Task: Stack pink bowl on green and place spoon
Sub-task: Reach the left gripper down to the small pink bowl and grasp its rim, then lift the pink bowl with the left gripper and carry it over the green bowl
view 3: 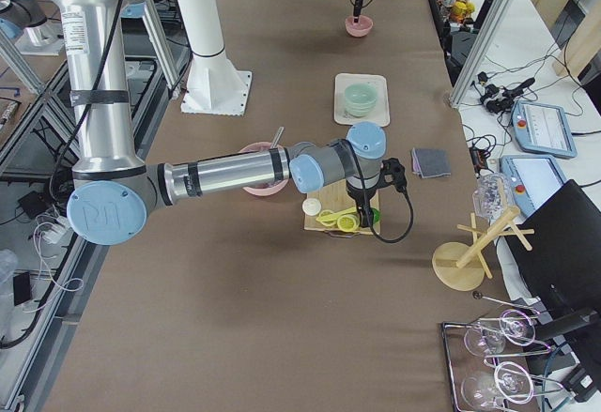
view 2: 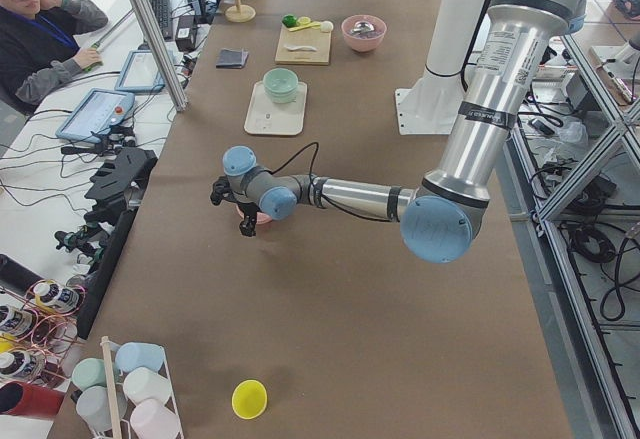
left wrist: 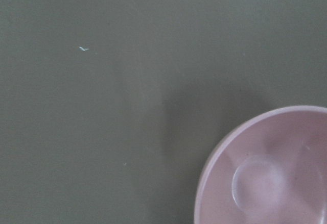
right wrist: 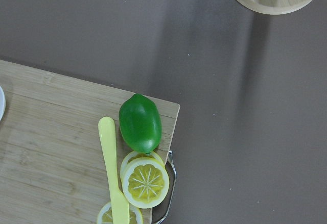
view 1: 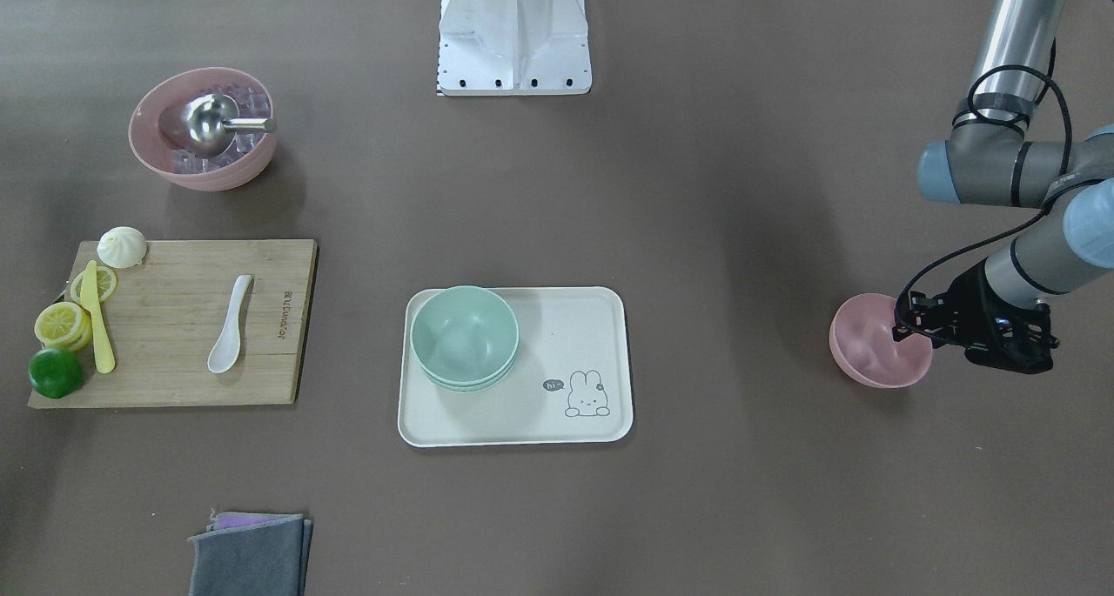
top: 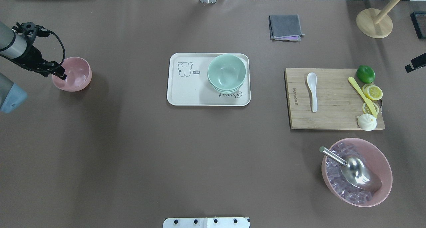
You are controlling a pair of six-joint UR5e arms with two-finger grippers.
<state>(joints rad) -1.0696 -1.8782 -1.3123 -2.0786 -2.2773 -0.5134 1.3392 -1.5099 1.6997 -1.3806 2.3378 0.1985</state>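
A small pink bowl (view 1: 866, 352) (top: 75, 75) sits on the table at my far left, and part of it shows in the left wrist view (left wrist: 265, 173). My left gripper (view 1: 905, 331) (top: 61, 75) is down at the bowl's rim with one finger inside. I cannot tell whether it has closed. Stacked green bowls (view 1: 464, 335) (top: 226, 71) stand on a cream tray (view 1: 566, 405). A white spoon (view 1: 231, 326) (top: 313, 91) lies on a wooden cutting board (view 1: 174, 318). My right gripper (view 3: 362, 196) hangs above the board's corner, seen only from the side, so I cannot tell its state.
On the board lie a lime (right wrist: 140, 123), lemon slices, a yellow knife and a bun. A large pink bowl (top: 386, 168) holds ice cubes and a metal scoop. A folded grey cloth (top: 285, 26) and a round wooden stand base (top: 374, 23) lie at the far side.
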